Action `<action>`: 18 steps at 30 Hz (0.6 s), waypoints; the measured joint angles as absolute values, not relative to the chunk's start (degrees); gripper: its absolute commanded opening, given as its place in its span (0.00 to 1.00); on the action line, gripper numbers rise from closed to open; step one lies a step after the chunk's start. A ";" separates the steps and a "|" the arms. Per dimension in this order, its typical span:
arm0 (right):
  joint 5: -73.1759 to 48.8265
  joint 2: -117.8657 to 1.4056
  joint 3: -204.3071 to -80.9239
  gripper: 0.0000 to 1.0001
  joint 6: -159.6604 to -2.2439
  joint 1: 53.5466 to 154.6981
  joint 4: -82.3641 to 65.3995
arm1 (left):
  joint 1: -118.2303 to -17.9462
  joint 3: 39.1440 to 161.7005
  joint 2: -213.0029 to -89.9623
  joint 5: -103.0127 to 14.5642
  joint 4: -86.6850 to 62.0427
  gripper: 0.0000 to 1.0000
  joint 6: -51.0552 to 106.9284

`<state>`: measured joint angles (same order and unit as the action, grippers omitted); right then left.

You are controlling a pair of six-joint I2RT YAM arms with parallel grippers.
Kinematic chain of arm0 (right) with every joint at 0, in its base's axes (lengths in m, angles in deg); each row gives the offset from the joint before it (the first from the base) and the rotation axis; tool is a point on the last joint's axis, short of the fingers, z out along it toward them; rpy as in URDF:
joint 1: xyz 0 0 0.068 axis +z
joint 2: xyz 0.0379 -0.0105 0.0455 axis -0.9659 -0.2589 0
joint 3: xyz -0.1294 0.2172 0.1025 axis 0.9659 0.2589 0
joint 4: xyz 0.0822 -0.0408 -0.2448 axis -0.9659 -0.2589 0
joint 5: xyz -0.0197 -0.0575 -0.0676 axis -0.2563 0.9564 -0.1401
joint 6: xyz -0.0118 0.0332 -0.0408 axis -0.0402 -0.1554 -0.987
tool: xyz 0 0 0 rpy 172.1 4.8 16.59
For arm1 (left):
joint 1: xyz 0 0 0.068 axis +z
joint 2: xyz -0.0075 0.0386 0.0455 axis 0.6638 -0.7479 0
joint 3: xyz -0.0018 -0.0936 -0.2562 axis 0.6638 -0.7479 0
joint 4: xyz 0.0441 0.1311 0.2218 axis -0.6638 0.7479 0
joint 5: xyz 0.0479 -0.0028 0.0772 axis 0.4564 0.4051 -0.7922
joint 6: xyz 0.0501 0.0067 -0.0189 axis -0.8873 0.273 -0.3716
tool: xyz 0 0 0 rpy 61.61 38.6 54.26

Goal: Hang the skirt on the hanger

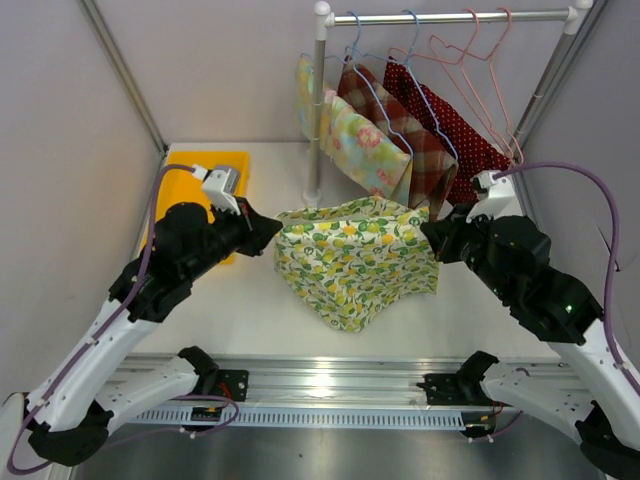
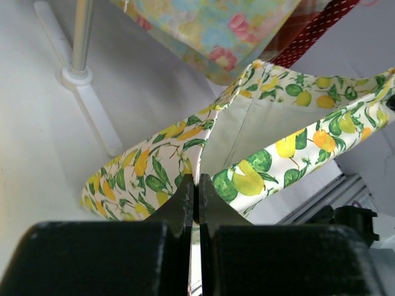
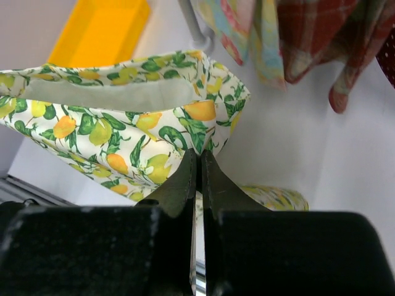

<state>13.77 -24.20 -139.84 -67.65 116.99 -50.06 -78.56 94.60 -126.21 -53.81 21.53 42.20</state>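
Note:
The skirt [image 1: 355,255] is white with yellow lemons and green leaves. It hangs stretched between both grippers above the table, waistband up and open. My left gripper [image 1: 272,232] is shut on the left end of the waistband [image 2: 185,154]. My right gripper [image 1: 428,236] is shut on the right end of the waistband [image 3: 203,126]. An empty wire hanger hangs on the rail [image 1: 450,16] at the back right. The skirt's lower hem trails toward the table's front.
Three other skirts hang on the rail: floral [image 1: 355,140], plaid [image 1: 415,150], red dotted [image 1: 450,125]. The rack's white post [image 1: 317,110] stands just behind the held skirt. A yellow tray [image 1: 230,175] lies at the back left.

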 measured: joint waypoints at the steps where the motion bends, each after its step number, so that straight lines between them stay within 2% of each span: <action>1: 13.16 -23.39 -139.84 0.00 -67.91 117.06 -49.56 | -78.95 94.62 -125.13 -53.74 21.51 0.00 42.22; 6: 12.09 -22.78 -139.89 0.00 -68.87 117.37 -48.53 | -79.81 95.34 -123.60 -53.90 21.68 0.00 42.16; 11: 13.92 -27.50 -140.89 0.00 -71.91 115.68 -47.42 | -79.48 99.65 -130.36 -56.71 22.14 0.00 40.21; 14: 11.98 -31.63 -141.02 0.00 -73.85 109.98 -44.79 | -77.75 104.61 -137.44 -57.17 21.86 0.00 38.64; 18: 2.17 -38.21 -142.86 0.00 -74.49 98.28 -40.60 | -73.93 115.43 -149.13 -54.86 19.78 0.00 36.50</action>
